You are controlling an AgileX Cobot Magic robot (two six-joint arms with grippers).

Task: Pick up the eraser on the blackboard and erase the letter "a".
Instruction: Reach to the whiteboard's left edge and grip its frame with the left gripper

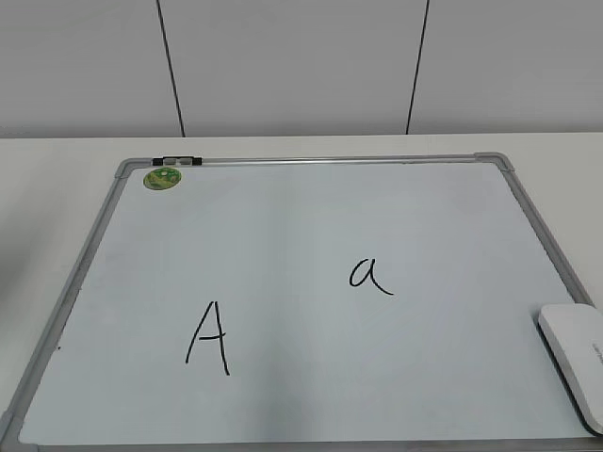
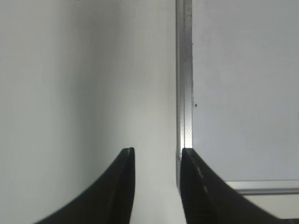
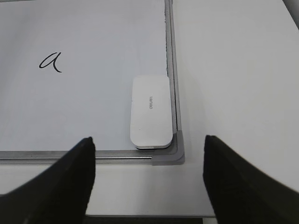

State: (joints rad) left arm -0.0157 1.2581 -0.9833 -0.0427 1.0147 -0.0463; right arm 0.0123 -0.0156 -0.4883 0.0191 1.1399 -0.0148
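Observation:
The blackboard (image 1: 283, 235) is a white board with a silver frame, lying flat on the table. The small letter "a" (image 1: 370, 275) is right of its middle; it also shows in the right wrist view (image 3: 50, 62). A white box (image 1: 577, 356) lies in the board's near right corner, seen whole in the right wrist view (image 3: 150, 112). My right gripper (image 3: 148, 144) is open and empty, hovering just in front of that corner. My left gripper (image 2: 157, 151) is slightly open and empty beside the board's frame (image 2: 184, 93). Neither gripper shows in the exterior view.
A larger capital "A" (image 1: 209, 337) is on the board's near left. A round green eraser (image 1: 162, 177) and a dark clip (image 1: 179, 161) sit at the far left corner. White tabletop (image 3: 233, 70) surrounds the board; a panelled wall stands behind.

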